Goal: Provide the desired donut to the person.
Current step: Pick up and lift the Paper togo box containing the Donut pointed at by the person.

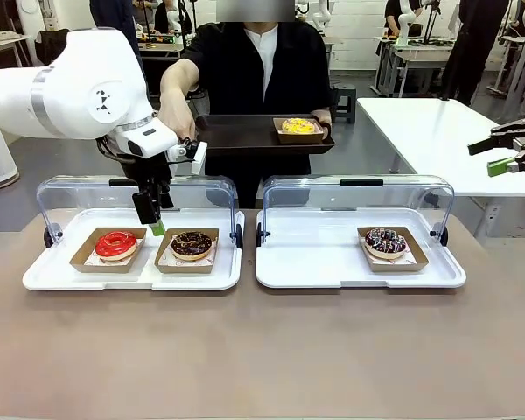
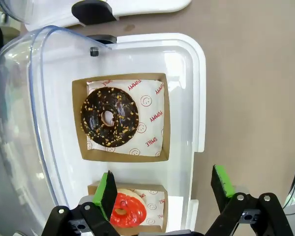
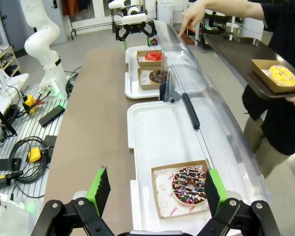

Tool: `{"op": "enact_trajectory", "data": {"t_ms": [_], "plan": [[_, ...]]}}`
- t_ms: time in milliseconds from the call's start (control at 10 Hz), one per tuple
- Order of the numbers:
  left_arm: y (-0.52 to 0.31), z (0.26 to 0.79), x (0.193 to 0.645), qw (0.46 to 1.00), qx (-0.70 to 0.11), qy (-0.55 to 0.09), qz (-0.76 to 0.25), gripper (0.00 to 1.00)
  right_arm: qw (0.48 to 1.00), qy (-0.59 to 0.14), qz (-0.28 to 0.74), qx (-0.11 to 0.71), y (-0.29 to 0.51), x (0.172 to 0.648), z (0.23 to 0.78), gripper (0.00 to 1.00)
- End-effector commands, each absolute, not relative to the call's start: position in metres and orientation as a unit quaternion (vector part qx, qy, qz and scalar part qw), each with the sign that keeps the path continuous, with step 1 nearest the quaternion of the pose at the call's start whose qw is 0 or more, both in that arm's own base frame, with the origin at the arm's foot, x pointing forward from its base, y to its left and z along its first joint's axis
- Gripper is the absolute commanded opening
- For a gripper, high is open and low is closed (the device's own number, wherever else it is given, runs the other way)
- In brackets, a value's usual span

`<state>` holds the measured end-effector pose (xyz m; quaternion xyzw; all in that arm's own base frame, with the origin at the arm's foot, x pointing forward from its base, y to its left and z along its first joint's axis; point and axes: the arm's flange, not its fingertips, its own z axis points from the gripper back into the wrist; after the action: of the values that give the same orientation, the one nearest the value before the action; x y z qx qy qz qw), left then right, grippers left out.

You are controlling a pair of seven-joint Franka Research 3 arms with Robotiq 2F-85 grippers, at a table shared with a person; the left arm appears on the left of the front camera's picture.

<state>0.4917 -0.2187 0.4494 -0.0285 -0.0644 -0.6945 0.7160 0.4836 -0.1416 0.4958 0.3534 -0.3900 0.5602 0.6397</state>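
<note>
Spread wide and empty, the left pincer (image 1: 152,217) hangs over the left tray (image 1: 131,278), between the red-glazed donut (image 1: 115,244) and the chocolate nut-sprinkled donut (image 1: 192,244), touching neither. The person's hand (image 1: 177,114) points down behind it. The right pincer (image 1: 494,156), also spread and empty, is well apart at the right of the bench (image 1: 262,350).

You have a grey floor (image 1: 61,179) beyond the brown table (image 1: 262,350), a white table (image 1: 429,127) far right, and a black stool (image 1: 344,98) beside it.
</note>
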Motion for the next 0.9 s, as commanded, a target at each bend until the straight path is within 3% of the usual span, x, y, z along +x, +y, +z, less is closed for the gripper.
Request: {"op": "enact_trajectory", "data": {"t_ms": [0, 500, 800], "plan": [[-0.219, 0.446, 0.493, 0.714, -0.023, -0.060, -0.697, 1.00, 0.638, -0.391, 0.560, 0.356, -0.140, 0.483, 0.496, 1.00], [-0.219, 0.446, 0.492, 0.716, -0.029, -0.061, -0.695, 1.00, 0.638, -0.391, 0.560, 0.356, -0.140, 0.483, 0.496, 1.00], [-0.223, 0.416, 0.496, 0.698, 0.004, -0.072, -0.712, 1.00, 0.638, -0.391, 0.560, 0.356, -0.140, 0.483, 0.496, 1.00]]}}
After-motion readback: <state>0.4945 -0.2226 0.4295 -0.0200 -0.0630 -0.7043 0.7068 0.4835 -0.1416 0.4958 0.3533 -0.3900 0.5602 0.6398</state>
